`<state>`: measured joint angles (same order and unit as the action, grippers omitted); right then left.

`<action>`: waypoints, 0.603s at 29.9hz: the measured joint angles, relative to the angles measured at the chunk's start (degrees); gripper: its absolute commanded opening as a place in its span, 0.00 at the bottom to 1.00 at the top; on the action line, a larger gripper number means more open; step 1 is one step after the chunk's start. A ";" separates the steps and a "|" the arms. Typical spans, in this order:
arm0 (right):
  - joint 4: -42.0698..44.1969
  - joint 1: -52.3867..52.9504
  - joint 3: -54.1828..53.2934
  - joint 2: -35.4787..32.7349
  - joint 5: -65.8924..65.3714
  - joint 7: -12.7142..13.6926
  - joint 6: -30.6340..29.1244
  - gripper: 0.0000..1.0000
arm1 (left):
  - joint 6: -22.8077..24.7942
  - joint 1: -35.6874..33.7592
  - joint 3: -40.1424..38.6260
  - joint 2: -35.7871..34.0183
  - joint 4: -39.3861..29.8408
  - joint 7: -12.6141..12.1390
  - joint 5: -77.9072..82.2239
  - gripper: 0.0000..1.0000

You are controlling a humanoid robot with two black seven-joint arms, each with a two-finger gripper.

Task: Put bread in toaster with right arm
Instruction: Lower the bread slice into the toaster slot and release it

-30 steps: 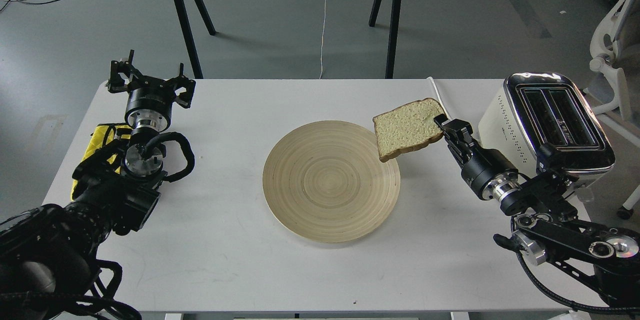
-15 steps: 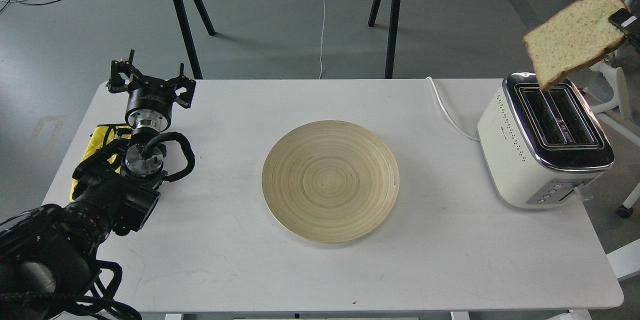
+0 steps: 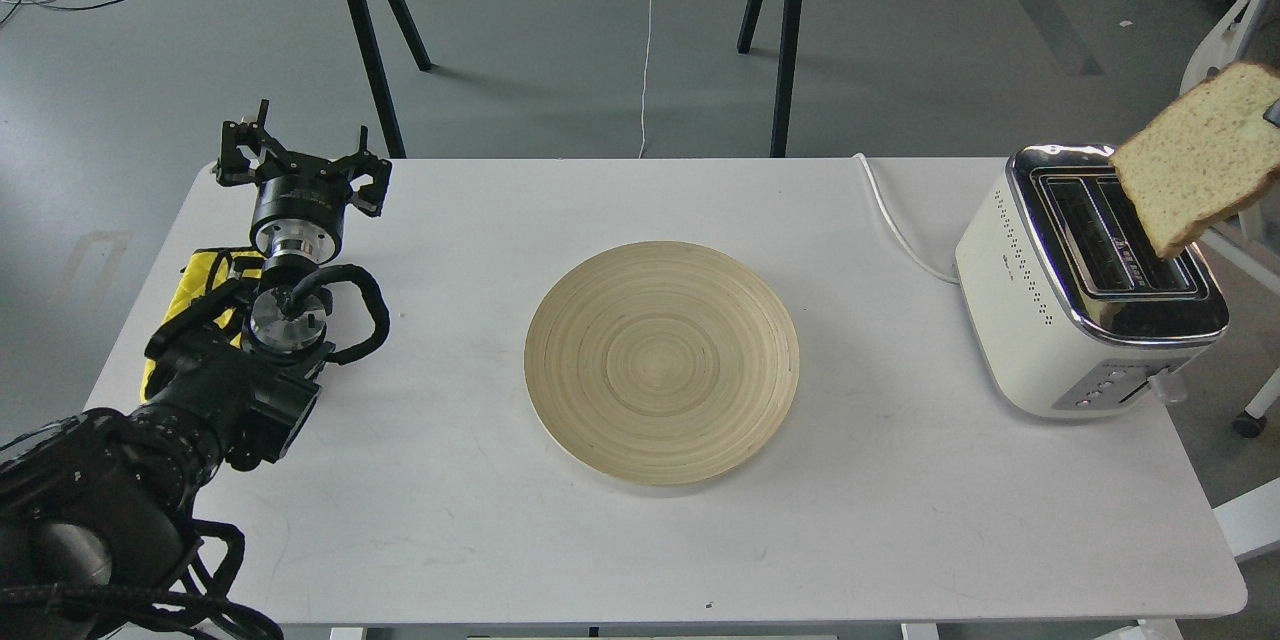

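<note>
The bread, a pale speckled slice with a brown crust, hangs tilted in the air at the right edge of the head view. Its lower corner sits just over the right slot of the toaster, a cream-white toaster with a chrome top at the table's right end. Only a dark sliver of my right gripper shows, at the bread's upper right edge; the rest of the right arm is out of view. My left gripper is open and empty at the table's far left.
A round bamboo plate lies bare in the middle of the white table. A yellow cloth lies under my left arm. The toaster's white cord runs to the back edge. A white chair stands right of the toaster.
The bread was lifted from beside the plate, carried high over the toaster, then lowered and shifted right towards the right slot. The right arm has left the view. The left arm is still.
</note>
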<state>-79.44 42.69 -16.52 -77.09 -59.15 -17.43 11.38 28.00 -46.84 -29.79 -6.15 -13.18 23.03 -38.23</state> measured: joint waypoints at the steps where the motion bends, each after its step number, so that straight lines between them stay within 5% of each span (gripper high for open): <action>1: 0.43 -0.04 0.03 0.52 -0.04 0.06 0.00 0.00 | 0.00 0.00 0.00 0.00 0.00 0.00 0.00 1.00; 18: 5.99 -0.67 2.59 7.58 -0.18 0.30 0.06 0.00 | 0.00 0.00 0.00 0.01 0.01 0.00 0.00 1.00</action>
<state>-73.45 42.02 -13.93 -69.51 -59.33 -17.14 11.44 28.00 -46.84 -29.79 -6.15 -13.17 23.03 -38.24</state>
